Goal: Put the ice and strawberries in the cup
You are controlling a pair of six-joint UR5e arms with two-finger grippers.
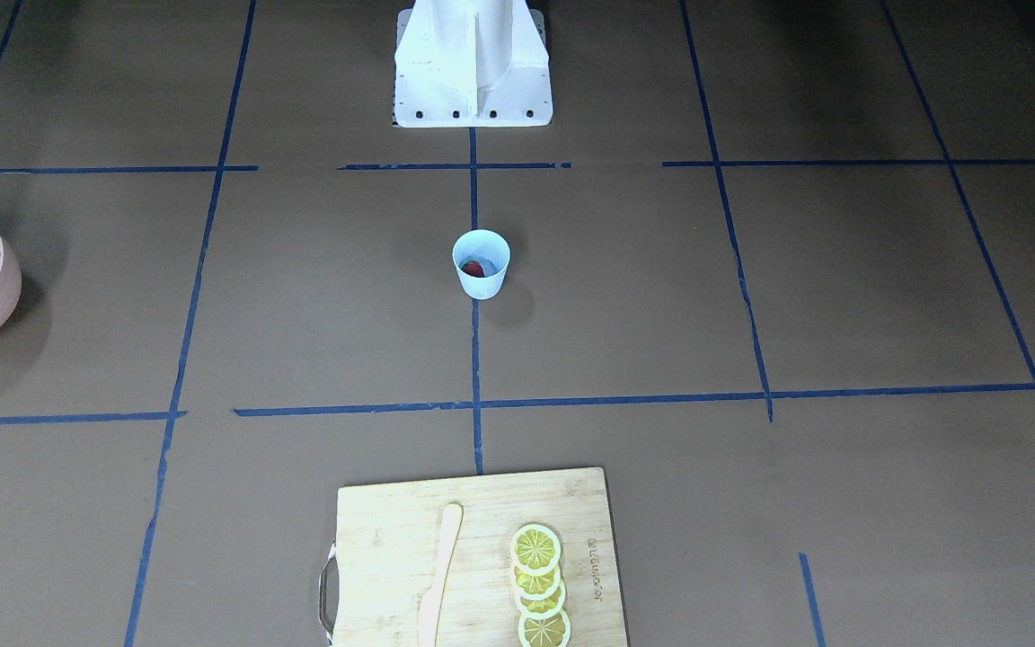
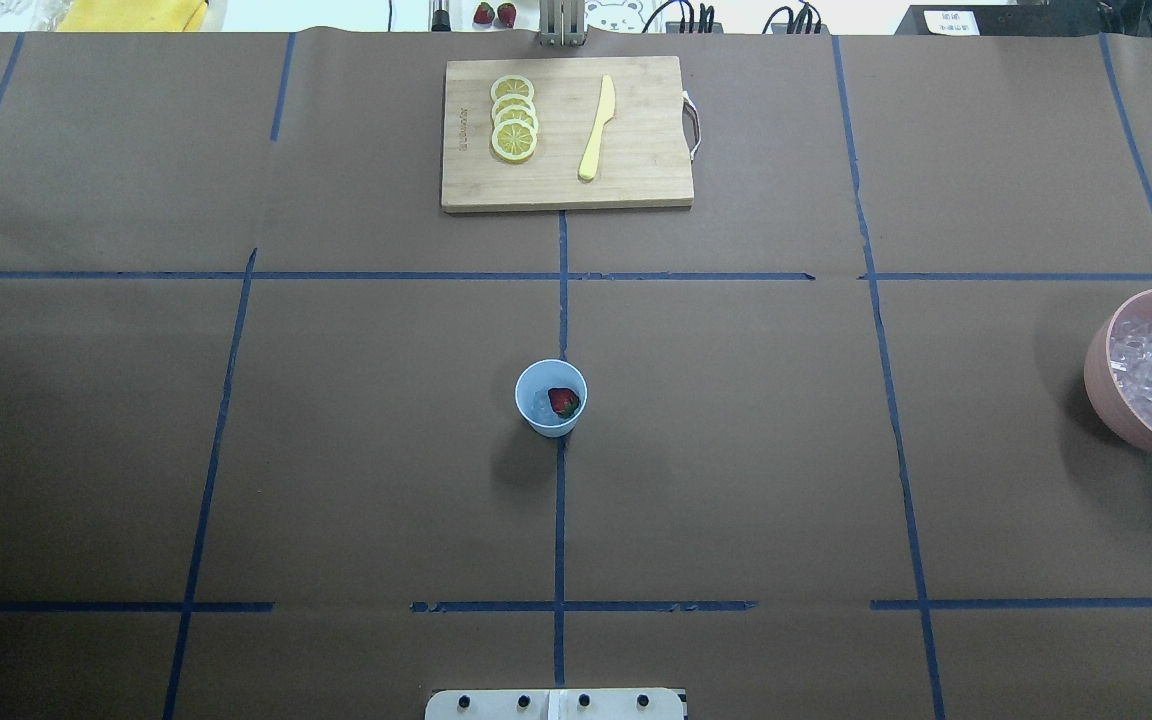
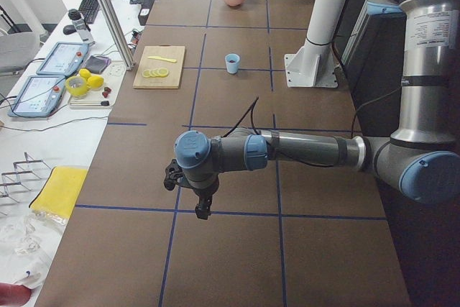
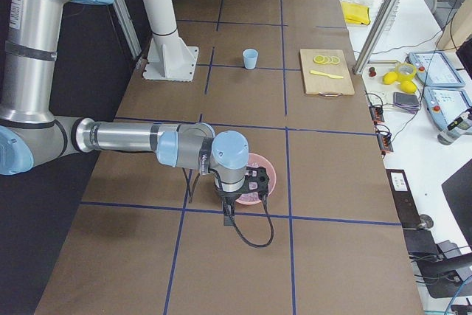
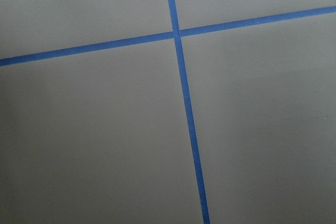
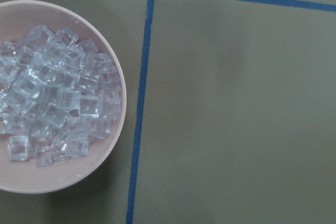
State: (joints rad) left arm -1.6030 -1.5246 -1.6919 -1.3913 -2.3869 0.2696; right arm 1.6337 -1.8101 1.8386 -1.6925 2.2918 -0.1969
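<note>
The pale blue cup (image 2: 550, 420) stands at the table's centre, on the middle tape line; it also shows in the front view (image 1: 481, 280). A small red strawberry (image 2: 563, 401) lies inside it. A pale patch beside it could be ice; I cannot tell. Several clear ice cubes (image 6: 52, 93) fill the pink bowl (image 6: 63, 182) at the table's right end (image 2: 1101, 385). My right gripper (image 4: 227, 215) hangs beside that bowl, and my left gripper (image 3: 203, 210) hangs over bare table at the left end. Neither wrist view shows fingers, so I cannot tell whether they are open or shut.
A wooden cutting board (image 2: 636, 180) at the far middle edge carries several lemon slices (image 2: 514, 118) and a yellow knife (image 2: 596, 128). The white robot base (image 1: 473, 63) stands at the near edge. Two more strawberries (image 2: 494, 13) lie beyond the far edge.
</note>
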